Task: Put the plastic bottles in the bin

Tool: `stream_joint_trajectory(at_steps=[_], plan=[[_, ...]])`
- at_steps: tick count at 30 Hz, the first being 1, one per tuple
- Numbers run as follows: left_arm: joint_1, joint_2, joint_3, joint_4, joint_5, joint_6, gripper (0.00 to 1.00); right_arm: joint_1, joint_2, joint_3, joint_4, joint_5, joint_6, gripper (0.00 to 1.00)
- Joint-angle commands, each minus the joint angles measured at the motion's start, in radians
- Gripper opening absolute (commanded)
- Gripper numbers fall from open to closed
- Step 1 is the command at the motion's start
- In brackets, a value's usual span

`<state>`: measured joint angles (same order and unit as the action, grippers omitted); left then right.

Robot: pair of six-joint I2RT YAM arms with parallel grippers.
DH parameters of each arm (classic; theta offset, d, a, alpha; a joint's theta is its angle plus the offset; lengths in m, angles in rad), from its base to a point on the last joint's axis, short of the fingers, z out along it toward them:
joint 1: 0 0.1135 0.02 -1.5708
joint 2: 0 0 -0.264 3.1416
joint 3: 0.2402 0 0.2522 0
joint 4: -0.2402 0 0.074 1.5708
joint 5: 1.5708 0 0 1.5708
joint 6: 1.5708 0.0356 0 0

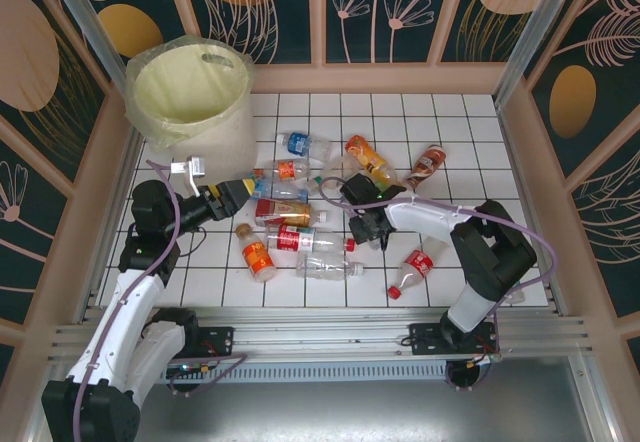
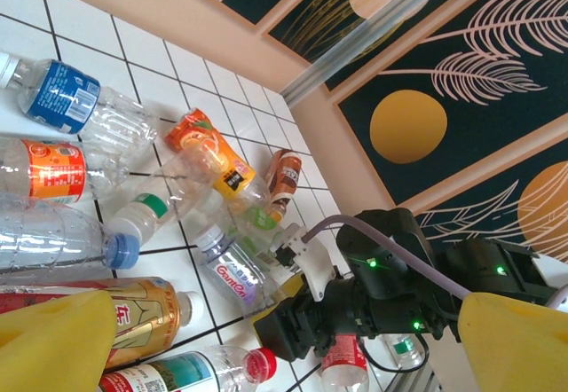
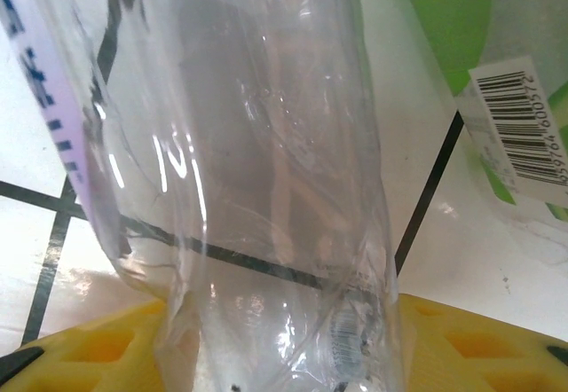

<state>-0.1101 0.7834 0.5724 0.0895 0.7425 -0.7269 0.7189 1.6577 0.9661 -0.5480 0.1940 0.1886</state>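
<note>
Right gripper (image 3: 280,325): its yellow fingers (image 3: 98,348) stand on either side of a clear bottle (image 3: 266,144) and lie against its walls. I cannot tell whether they are clamped on it.
Clear bottle: lies on the white tiles near the middle of the table (image 1: 480,162), just beside a green-labelled bottle (image 3: 524,126) with a barcode.
Left gripper (image 1: 245,190): released, with the jaws spread wide and nothing between them. It is raised well above the table, close to the left edge of the table, and points toward the bottles.
Plastic bottles (image 1: 300,239): spread flat over the middle of the table. An orange one (image 1: 368,157) and a brown-labelled one (image 1: 428,165) are toward the far edge. A red-labelled one (image 1: 412,270) is toward the near edge.
Bin (image 1: 220,137): upright at the far left corner of the table, lined with a pale bag and apart from the bottles.
</note>
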Motion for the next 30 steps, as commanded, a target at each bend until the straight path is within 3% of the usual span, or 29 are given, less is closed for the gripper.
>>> stream_joint_trajectory(at_steps=[1, 7, 13, 21, 30], plan=[[-0.005, -0.001, 0.027, -0.02, -0.017, 0.003, 0.99, 0.008, -0.038, -0.002, -0.01, 0.031, -0.005, 0.56], [-0.043, 0.007, 0.048, 0.014, -0.03, -0.002, 0.99, 0.009, -0.127, 0.018, -0.01, 0.007, 0.006, 0.55], [-0.185, 0.086, 0.068, 0.11, -0.165, -0.028, 0.99, 0.008, -0.223, 0.053, -0.003, -0.065, 0.014, 0.55], [-0.342, 0.281, 0.078, 0.421, -0.227, -0.1, 0.99, 0.01, -0.35, 0.093, 0.098, -0.374, 0.035, 0.55], [-0.424, 0.429, 0.149, 0.526, -0.177, -0.134, 0.98, 0.008, -0.401, 0.113, 0.231, -0.639, 0.083, 0.56]])
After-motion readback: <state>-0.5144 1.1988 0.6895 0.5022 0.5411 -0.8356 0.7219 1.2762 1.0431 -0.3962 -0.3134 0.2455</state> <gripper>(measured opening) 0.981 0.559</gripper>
